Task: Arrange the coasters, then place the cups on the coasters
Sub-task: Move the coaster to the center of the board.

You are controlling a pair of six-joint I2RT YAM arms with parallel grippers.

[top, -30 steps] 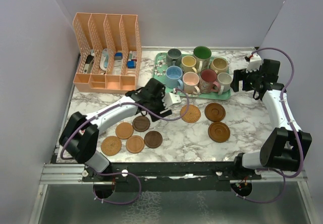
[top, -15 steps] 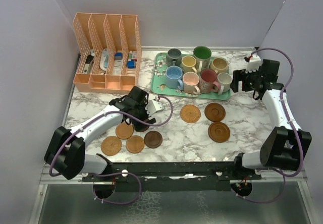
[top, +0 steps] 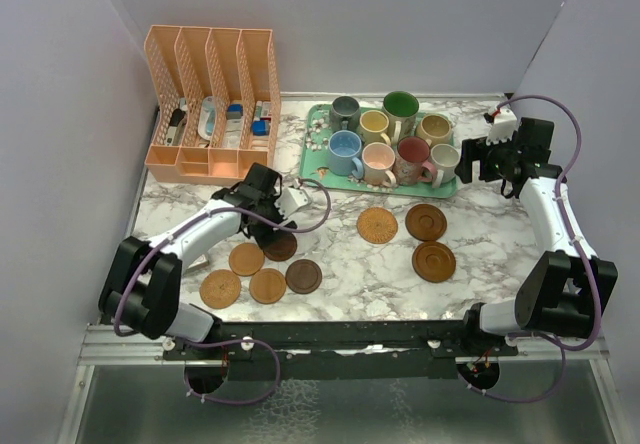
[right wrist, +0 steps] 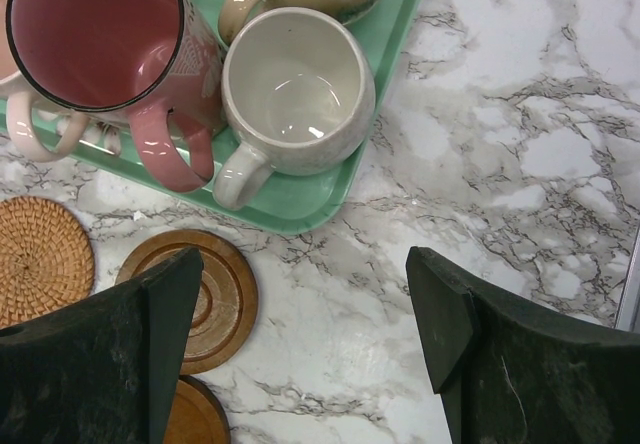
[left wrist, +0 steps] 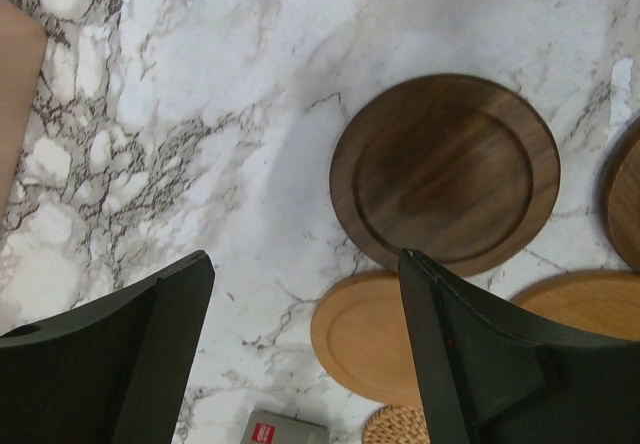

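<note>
1. The left gripper [top: 268,222] hangs over the near-left group of coasters [top: 268,286], jaws spread wide and holding nothing
2. In its wrist view the fingers [left wrist: 130,354] frame bare table [left wrist: 200,114] and the edge of a tan coaster [left wrist: 365,334], with a dark coaster [left wrist: 445,169] just beyond that
3. That group has five discs lying flat and close together, three tan and two dark
4. Three more lie right of centre: a woven coaster [top: 377,226], a brown one [top: 426,222] just right of it, and another brown one [top: 434,261] nearer
5. All eight cups [top: 374,124] stand upright in two rows on the tray [top: 318,169] at far centre, none on a coaster
6. The right gripper [top: 472,161] hovers just right of the tray, released and empty
7. Its wrist view shows the cream cup [right wrist: 295,99] in the tray's corner beside the red cup [right wrist: 95,34], with a grooved coaster [right wrist: 205,299] below them
8. A rack [top: 210,104] stands at far left
</note>
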